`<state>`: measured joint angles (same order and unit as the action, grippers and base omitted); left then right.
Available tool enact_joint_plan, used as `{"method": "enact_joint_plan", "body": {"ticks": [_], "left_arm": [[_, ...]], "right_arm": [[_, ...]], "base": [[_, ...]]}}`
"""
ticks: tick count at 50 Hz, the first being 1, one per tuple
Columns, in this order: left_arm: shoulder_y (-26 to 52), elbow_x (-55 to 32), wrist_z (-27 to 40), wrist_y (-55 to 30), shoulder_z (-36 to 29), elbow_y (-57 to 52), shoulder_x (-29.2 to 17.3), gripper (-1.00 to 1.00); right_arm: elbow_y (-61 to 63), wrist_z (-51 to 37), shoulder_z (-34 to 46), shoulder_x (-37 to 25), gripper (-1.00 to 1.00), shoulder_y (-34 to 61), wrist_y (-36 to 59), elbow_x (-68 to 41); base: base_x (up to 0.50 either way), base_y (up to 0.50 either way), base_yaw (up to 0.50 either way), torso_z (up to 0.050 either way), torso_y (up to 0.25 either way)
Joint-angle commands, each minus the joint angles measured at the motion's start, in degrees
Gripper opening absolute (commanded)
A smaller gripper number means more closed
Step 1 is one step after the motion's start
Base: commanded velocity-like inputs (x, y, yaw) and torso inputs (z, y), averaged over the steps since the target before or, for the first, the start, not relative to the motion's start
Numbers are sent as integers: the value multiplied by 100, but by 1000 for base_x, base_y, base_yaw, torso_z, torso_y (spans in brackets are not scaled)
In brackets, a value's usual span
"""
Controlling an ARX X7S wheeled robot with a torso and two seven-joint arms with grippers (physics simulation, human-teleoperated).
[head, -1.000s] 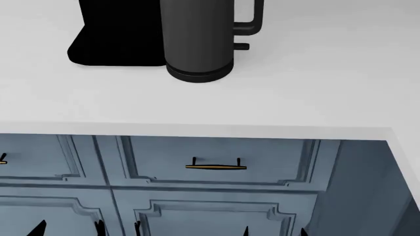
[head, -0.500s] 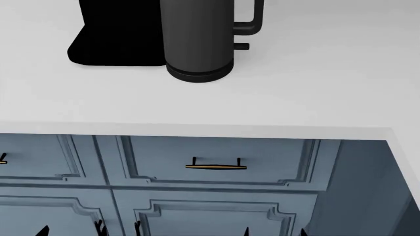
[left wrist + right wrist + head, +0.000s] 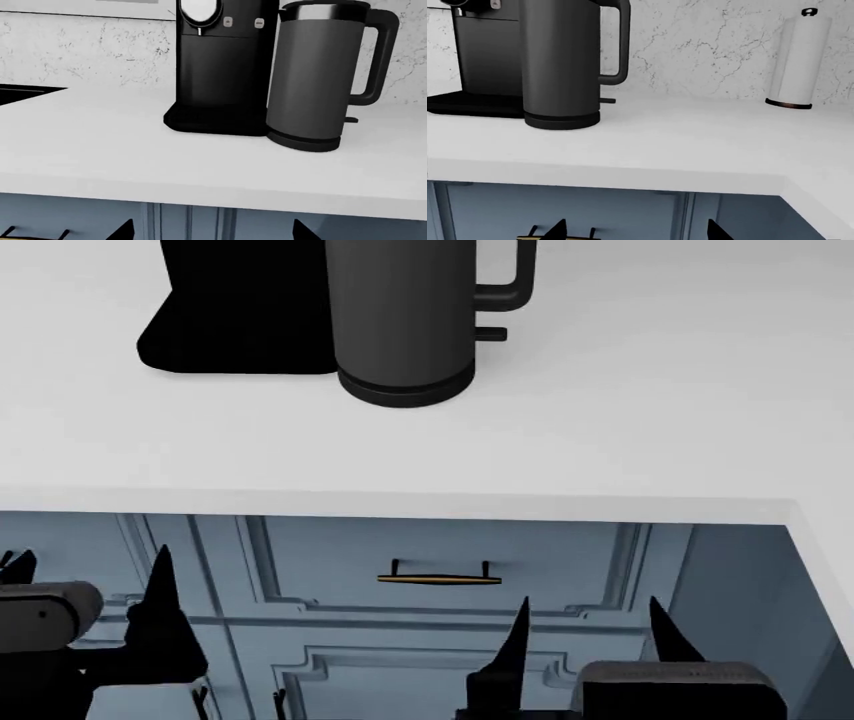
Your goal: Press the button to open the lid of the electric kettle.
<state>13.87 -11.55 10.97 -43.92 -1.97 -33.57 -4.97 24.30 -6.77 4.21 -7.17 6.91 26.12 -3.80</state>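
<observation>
Across the white worktop (image 3: 601, 430), which carries everything at a height the arms can reach from in front, two appliances stand towards the front, with the marbled wall behind: one boxy black coffee machine (image 3: 223, 70) and, touching or just beside it on the robot's right, the one electric kettle (image 3: 317, 80), upright on its black base ring with its loop handle turned away from the machine, so the handle's upper end is open to an approach from the right side. One paper towel roll (image 3: 797, 57) stands well apart, further right. The kettle's lid (image 3: 327, 6) looks shut, sitting flat on the body; the button at the top of the handle I cannot pick out in any view, as the head view cuts the kettle's top off. Both grippers hang low in front of the blue cabinet doors (image 3: 441, 610), below the worktop edge and far from the kettle, so the reach is not yet made. The left gripper (image 3: 87, 585) and the right gripper (image 3: 587, 625) each show two fingers spread wide, holding nothing
</observation>
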Motion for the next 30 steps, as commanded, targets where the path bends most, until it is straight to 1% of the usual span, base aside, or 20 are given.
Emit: {"method": "enact_joint_plan", "body": {"ticks": [1, 4, 8, 14, 15, 18, 22, 30], "left_arm": [[1213, -492, 164, -2461, 415, -1461, 139, 100], [1349, -619, 192, -2869, 476, -1507, 167, 100], [1290, -649, 232, -2939, 369, -1512, 104, 100], [1293, -756, 272, -3172, 393, -1634, 91, 100], [1286, -732, 300, -3176, 302, -1648, 26, 100], [1249, -752, 303, -3190, 219, -1655, -34, 100], [1208, -785, 302, -3182, 216, -1635, -66, 100], [1279, -870, 288, -3247, 532, -1655, -111, 100]], "right_arm": [[1514, 128, -194, -132, 100, 761, 2066, -105], [1947, 68, -164, -151, 100, 1170, 2811, -127], [2248, 18, -214, -104, 100, 1419, 3257, -185], [2401, 12, -305, -37, 100, 1445, 3426, -298], [2460, 1, -347, 8, 100, 1430, 3467, -331], [2667, 14, -360, -3, 100, 1543, 3854, -409], [2662, -10, -373, -35, 100, 1612, 4136, -437], [2780, -74, -333, -49, 100, 1744, 4519, -483]], "base": [[0, 0, 0, 0, 0], [0, 0, 0, 0, 0], [0, 0, 0, 0, 0], [0, 0, 0, 0, 0], [0, 0, 0, 0, 0], [0, 0, 0, 0, 0], [0, 0, 0, 0, 0], [0, 0, 0, 0, 0]]}}
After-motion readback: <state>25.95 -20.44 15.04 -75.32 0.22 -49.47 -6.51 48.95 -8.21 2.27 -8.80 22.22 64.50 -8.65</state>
